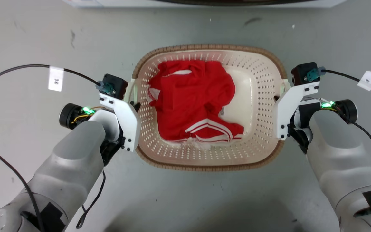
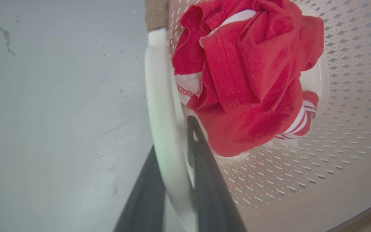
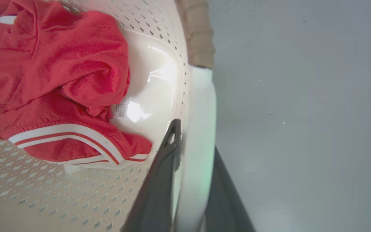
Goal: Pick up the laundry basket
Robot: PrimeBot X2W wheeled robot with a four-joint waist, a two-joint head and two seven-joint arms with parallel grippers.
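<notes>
The left gripper (image 2: 172, 135) is seen narrowed onto the white left handle (image 2: 159, 80) of the laundry basket (image 1: 204, 48), one dark finger (image 2: 204, 180) inside the perforated wall and the other outside, with the handle pinched between them; the right gripper (image 3: 195, 137) is likewise closed on the right handle (image 3: 201, 96), its inner finger (image 3: 163, 180) lying against the cream wall; the basket is thus held at both short ends, directly between the two grippers; its long axis runs left to right across the head view, its opening faces up, and a crumpled red garment (image 1: 192, 100) with white stripes lies inside; grey floor (image 1: 185, 199) surrounds it; whether the basket is clear of the floor cannot be told.
</notes>
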